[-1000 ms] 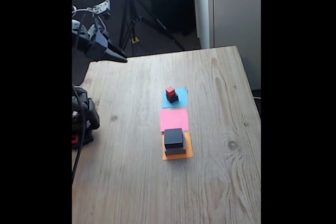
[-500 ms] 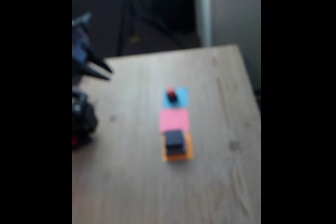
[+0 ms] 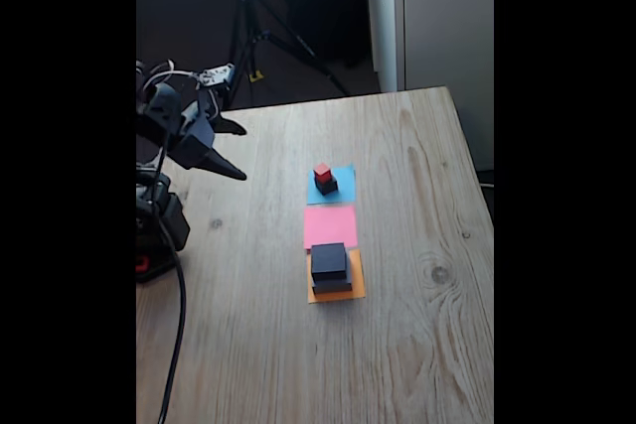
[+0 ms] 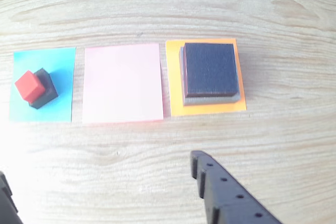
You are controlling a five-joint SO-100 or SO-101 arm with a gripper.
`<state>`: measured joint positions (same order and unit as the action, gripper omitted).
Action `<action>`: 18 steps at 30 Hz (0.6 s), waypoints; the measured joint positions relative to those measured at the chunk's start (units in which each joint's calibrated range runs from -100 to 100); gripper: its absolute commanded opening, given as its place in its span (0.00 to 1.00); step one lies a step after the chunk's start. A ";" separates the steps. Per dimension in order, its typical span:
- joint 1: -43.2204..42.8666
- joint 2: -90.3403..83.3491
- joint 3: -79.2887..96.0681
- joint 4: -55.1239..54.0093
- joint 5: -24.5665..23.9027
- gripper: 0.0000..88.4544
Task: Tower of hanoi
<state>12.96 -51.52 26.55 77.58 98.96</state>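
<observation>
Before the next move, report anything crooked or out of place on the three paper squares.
The small dark grey block on the blue paper sits rotated to its edges, the red cube overhanging it. The black block sits off-centre on the grey block. Nothing damaged.

Pale wooden surface [image 4: 157, 182], knotted grain. Three paper squares are laid flat on it in a row: blue paper [image 4: 65, 85], pink paper [image 4: 122, 83], orange paper [image 4: 173, 85]. Pink lies between, edges nearly touching.
</observation>
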 measured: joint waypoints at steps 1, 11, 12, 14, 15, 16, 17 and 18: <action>0.31 0.09 2.96 -3.92 0.00 0.55; 5.37 -0.94 24.60 -31.79 0.35 0.56; 6.09 -1.37 24.86 -32.11 0.35 0.56; 7.43 -1.97 25.03 -32.59 0.35 0.57; 7.95 -2.05 25.03 -32.59 0.35 0.57; 8.26 -2.31 25.47 -32.91 0.35 0.58; 8.57 -2.39 26.25 -33.71 0.35 0.59; 8.78 -2.48 27.55 -35.23 0.35 0.60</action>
<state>21.73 -54.00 54.11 42.35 99.31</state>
